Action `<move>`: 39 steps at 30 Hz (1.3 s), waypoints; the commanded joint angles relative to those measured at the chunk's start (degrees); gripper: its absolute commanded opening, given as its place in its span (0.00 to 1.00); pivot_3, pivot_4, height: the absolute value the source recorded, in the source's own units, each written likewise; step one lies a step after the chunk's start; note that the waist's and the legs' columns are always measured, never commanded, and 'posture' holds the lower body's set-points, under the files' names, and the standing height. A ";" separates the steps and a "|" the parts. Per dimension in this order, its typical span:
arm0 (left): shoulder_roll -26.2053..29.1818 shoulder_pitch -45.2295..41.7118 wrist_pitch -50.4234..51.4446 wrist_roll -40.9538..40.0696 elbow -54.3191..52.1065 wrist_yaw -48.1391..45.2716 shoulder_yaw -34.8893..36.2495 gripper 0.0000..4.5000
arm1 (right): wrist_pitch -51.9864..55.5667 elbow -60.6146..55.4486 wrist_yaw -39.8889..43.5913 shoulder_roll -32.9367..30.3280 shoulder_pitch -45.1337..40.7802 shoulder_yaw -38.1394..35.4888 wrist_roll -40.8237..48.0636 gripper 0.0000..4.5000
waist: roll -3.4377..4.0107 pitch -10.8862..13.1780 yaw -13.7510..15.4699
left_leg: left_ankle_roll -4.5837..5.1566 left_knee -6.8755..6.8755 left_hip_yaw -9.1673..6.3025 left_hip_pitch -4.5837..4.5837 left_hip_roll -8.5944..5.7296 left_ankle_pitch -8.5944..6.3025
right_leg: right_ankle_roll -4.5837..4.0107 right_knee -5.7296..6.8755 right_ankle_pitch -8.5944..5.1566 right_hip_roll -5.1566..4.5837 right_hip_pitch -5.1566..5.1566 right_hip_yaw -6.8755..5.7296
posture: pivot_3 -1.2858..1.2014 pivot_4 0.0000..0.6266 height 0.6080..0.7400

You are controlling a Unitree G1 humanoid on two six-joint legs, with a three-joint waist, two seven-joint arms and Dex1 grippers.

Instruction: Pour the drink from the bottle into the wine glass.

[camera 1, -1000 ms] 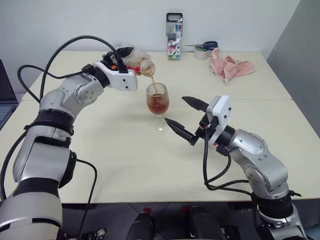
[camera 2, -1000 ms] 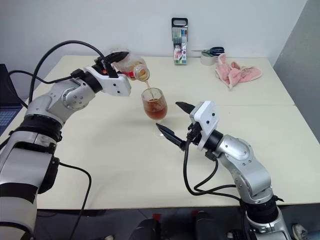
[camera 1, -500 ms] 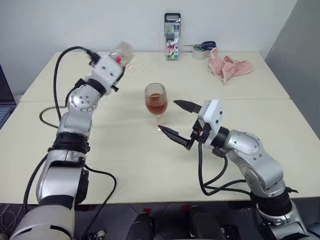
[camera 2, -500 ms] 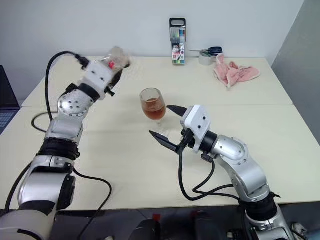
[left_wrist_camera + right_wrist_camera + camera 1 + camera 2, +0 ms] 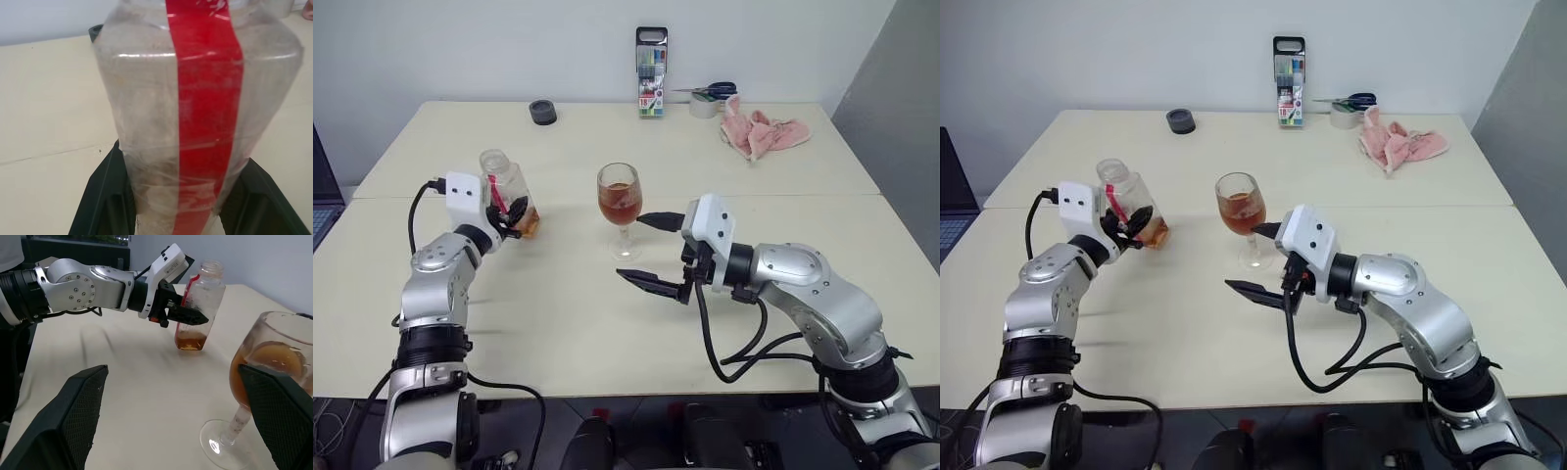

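Your left gripper (image 5: 509, 212) was clamped on the bottle (image 5: 506, 191), upright at the table (image 5: 783, 176), a little drink (image 5: 190, 340) left in it. Your right gripper (image 5: 651, 252) stood spread just beside the wine glass (image 5: 620, 208). The glass looked about half full, so pouring seemed done; only letting go of the bottle remained.

The bottle (image 5: 195, 112) is cut off top and bottom in the left wrist view; its base is hidden.

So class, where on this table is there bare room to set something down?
Free: the near strip in front of the wine glass, and the far left corner beside the black cap. Crowded: the far right, with pen case, tape and pink cloth.
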 commanded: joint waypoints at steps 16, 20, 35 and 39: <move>-0.57 3.34 -4.08 0.31 0.44 0.43 1.14 1.00 | -0.49 0.02 -0.86 1.06 -2.74 0.20 -1.05 1.00 | -0.02 -0.02 0.87 | 0.05 0.00 0.03 0.02 -0.01 -0.03 | 0.00 -0.01 0.00 -0.01 0.00 0.02 | 0.52 0.24 1.00; -0.38 5.36 -6.00 1.67 -1.27 0.16 0.43 1.00 | -1.56 0.17 -1.25 0.68 -1.09 0.35 -2.18 1.00 | -0.02 -0.02 0.84 | 0.12 -0.01 0.04 0.03 0.00 -0.07 | 0.00 -0.01 0.00 -0.02 0.00 0.02 | 0.52 0.24 1.00; -3.71 23.94 -9.35 3.89 -22.36 6.92 2.44 1.00 | -31.30 10.54 -15.79 11.66 29.15 -5.32 -13.83 1.00 | -0.18 -0.17 1.21 | 0.19 -0.14 0.14 0.20 0.05 -0.11 | 0.00 -0.04 0.00 -0.01 0.09 0.10 | 0.52 0.24 1.00; -5.26 25.71 -11.22 3.40 -24.16 8.16 3.07 1.00 | -33.48 11.74 -18.18 14.40 29.58 -6.23 -14.53 1.00 | -0.18 -0.17 1.25 | 0.18 -0.14 0.14 0.20 0.07 -0.10 | 0.00 -0.03 0.00 0.01 0.09 0.11 | 0.52 0.24 1.00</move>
